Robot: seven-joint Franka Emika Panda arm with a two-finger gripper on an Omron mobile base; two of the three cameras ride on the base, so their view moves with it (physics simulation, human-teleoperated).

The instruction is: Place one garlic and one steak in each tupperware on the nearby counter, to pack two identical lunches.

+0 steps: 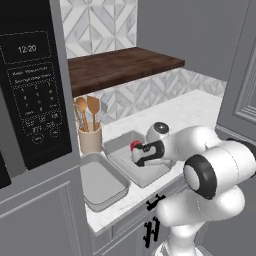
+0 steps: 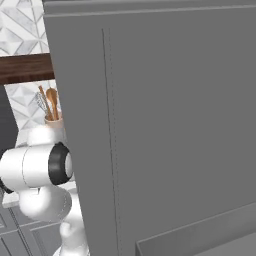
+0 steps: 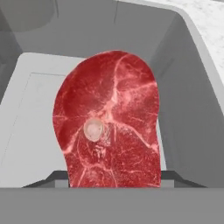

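The claw was clamped on a steak, its two tips showing at either side of the slab's near end in the hand view. The steak's long axis ran straight out from the claw, hanging above the pale floor of a grey tupperware. From the left base view, the claw sat over the farther tupperware; the nearer one lay just beside it on the counter. Lowering and letting go looked like the remaining move.
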